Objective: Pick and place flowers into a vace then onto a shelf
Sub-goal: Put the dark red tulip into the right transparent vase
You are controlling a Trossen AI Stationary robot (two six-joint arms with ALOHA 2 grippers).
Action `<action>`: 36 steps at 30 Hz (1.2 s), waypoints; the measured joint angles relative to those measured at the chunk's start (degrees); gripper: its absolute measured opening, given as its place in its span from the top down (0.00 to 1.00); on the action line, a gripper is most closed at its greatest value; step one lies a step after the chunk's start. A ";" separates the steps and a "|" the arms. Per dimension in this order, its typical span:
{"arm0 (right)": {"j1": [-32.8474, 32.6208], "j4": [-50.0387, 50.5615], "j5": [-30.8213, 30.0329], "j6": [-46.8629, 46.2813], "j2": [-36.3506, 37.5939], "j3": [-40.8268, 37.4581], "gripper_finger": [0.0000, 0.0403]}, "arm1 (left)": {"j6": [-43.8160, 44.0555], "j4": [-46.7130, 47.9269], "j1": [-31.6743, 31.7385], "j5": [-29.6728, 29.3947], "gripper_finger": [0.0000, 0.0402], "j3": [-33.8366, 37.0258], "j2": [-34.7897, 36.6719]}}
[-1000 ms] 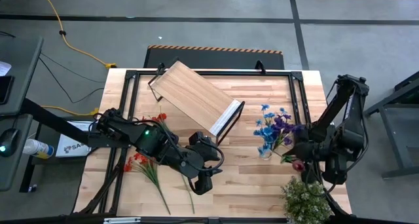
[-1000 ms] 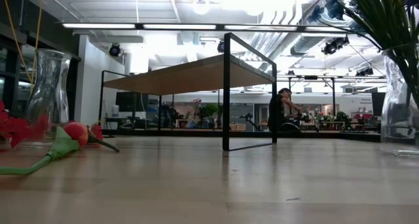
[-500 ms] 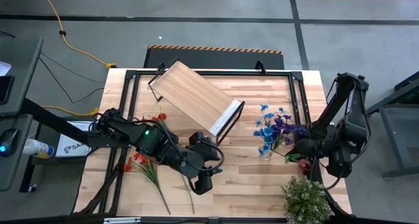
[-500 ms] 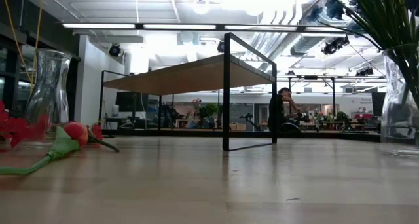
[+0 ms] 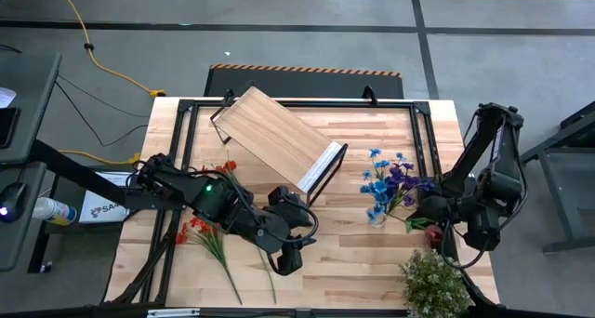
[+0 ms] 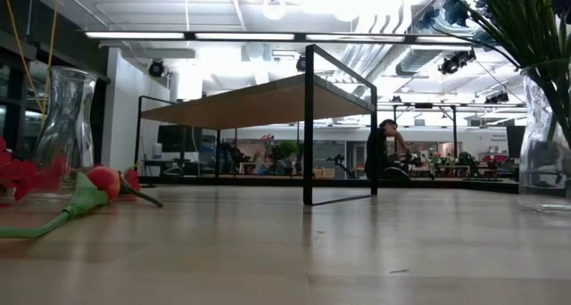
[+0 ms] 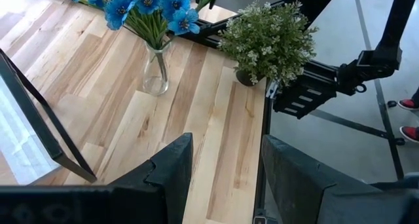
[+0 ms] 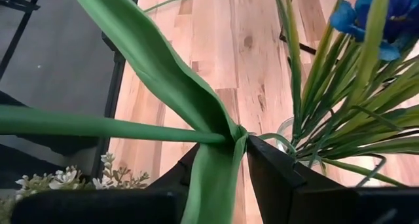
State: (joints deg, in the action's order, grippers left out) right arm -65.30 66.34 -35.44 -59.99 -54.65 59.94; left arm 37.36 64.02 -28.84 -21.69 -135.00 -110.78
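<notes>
Pinching a green stem (image 8: pixel 209 178), right gripper (image 8: pixel 226 162), apparently.

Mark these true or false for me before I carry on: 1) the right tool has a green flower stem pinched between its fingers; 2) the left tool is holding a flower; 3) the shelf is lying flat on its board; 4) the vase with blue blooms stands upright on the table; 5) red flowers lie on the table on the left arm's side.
1) True. The right tool is shut on a green stem of the flower beside the vase.
2) False. The left tool is open and empty, over bare table.
3) False. The shelf stands on its black legs, board raised.
4) True. It holds blue blooms.
5) True. The red flowers lie there.
</notes>
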 joint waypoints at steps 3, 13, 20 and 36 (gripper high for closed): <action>0.01 0.68 -0.72 0.00 0.00 0.00 0.79 | 0.00 0.01 0.00 -0.02 0.46 0.00 0.00; 0.04 1.79 1.67 -0.02 -0.02 0.00 0.72 | 0.00 0.01 0.00 -0.02 0.46 0.00 0.00; 0.04 3.02 2.22 0.00 -0.02 0.00 0.50 | 0.00 0.01 0.00 -0.02 0.46 0.00 0.00; 0.04 3.84 13.04 -4.48 3.93 0.00 0.34 | 0.00 0.01 0.00 -0.48 0.46 0.00 0.00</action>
State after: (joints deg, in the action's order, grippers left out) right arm -65.25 70.18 -22.41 -64.47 -50.73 59.94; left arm 37.36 64.03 -28.84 -22.17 -135.00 -110.78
